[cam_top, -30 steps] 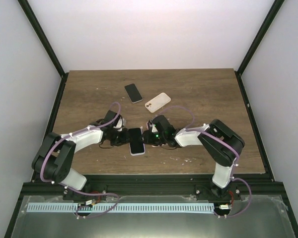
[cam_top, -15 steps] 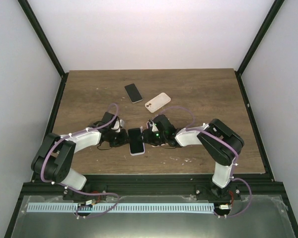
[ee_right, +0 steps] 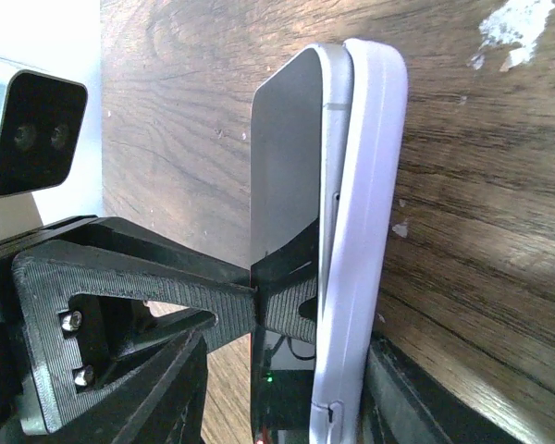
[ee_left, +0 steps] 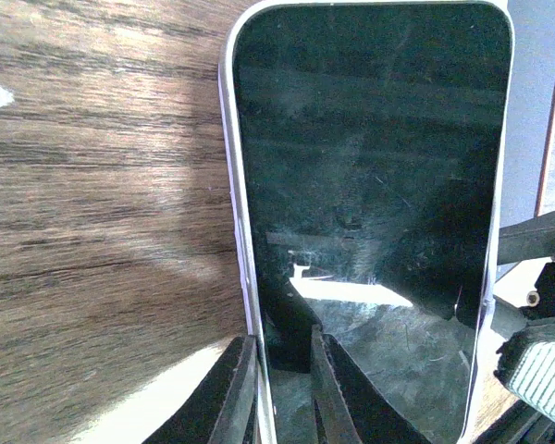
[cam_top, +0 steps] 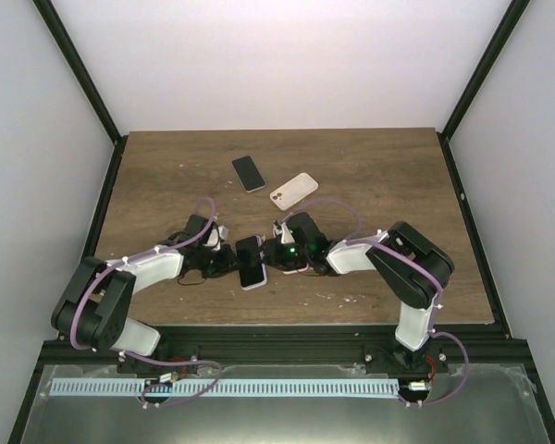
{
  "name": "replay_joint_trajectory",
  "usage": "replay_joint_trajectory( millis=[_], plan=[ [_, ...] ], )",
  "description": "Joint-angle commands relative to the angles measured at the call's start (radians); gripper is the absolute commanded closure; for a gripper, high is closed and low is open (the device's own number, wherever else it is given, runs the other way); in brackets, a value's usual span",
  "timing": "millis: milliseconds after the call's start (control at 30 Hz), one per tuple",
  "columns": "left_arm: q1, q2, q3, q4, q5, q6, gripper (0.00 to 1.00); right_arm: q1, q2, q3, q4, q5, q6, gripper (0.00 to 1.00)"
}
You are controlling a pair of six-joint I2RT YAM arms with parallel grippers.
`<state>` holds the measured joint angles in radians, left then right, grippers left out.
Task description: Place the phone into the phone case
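From above, the left end effector (cam_top: pixel 233 262) and right end effector (cam_top: pixel 276 256) meet over the near middle of the table (cam_top: pixel 379 176). Both are at a phone (cam_top: pixel 251 254) lying in a lilac phone case (cam_top: pixel 255 284).

Left wrist: its fingers (ee_left: pixel 240 388) pinch the phone's cased edge.

Right wrist: one finger (ee_right: pixel 287 310) is clear of the screen and the other backs the case. The phone's side stands proud of the rim.

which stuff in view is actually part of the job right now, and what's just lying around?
In the job:
phone
white case, partly seated on the phone
left gripper and right gripper, the left clamped on the pair, the right open around it

Lying about:
black phone, farther back, untouched
cream case beside it, untouched
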<state>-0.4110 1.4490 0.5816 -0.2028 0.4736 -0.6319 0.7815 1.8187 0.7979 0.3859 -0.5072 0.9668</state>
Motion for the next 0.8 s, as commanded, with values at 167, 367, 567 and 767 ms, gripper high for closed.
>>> replay_joint_trajectory(
  millis=[167, 367, 567, 767],
  plan=[
    [-0.003, -0.006, -0.020, -0.049, 0.026, 0.000, 0.80, 0.012, 0.016, 0.029, 0.006, -0.029, -0.026, 0.73],
    [-0.003, -0.038, -0.025, -0.028, 0.073, -0.012, 0.77, 0.004, 0.012, 0.031, -0.001, -0.039, -0.038, 0.89],
    [0.001, -0.095, -0.014, -0.049, 0.100, -0.021, 0.70, -0.013, -0.022, -0.005, 0.037, -0.064, -0.036, 0.93],
    [0.010, -0.282, 0.031, -0.135, 0.102, -0.025, 0.47, -0.035, -0.137, -0.046, 0.044, -0.084, -0.054, 0.96]
  ],
)
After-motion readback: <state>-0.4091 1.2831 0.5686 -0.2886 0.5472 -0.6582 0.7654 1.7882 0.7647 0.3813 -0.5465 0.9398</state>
